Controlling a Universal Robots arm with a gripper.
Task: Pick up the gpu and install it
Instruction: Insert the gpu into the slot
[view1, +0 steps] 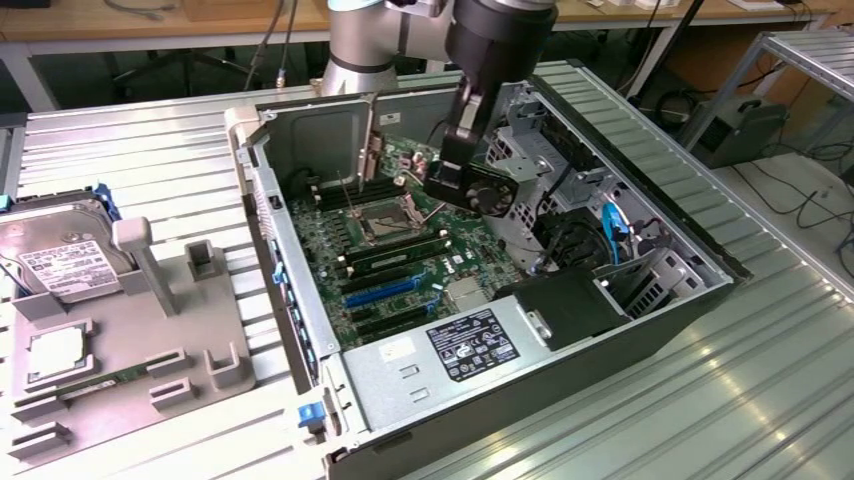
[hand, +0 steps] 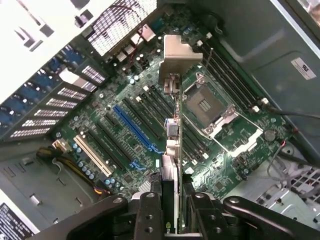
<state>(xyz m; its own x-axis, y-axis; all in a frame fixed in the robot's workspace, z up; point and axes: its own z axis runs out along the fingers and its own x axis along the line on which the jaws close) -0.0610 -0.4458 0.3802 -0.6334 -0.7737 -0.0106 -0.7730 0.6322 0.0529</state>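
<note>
- The fingers (hand: 149, 210), two black pads in the wrist view, are clamped on the near end of the gpu (hand: 171, 150), one on each face of the card.
- The gripper (hand: 172, 202) holds the card on edge, so that it shows as a thin line running away from the pads.
- The card's silver bracket (hand: 177, 52) is at the end far from the pads.
- Below the card lies the green motherboard (hand: 125, 150). The card hangs over the rows of black slots, just beside the CPU socket (hand: 205, 105).
- The long blue slot (hand: 132, 127) lies to one side of the card's line and has nothing in it.
- In the exterior view the arm (view1: 501, 40) reaches down from above into the open case (view1: 667, 215), and the gripper sits over the upper part of the board, near the socket.
- I cannot tell whether the card's lower edge touches the board.
- A silver power supply (view1: 400, 375) with a black label fills the case's near corner.
- The case lies on its side on a ribbed metal table (view1: 747, 400).
- Well apart, at the exterior view's left, a grey holder (view1: 174, 370) stands on the table, with a hard drive (view1: 60, 255) with a white label resting at its far end.
</note>
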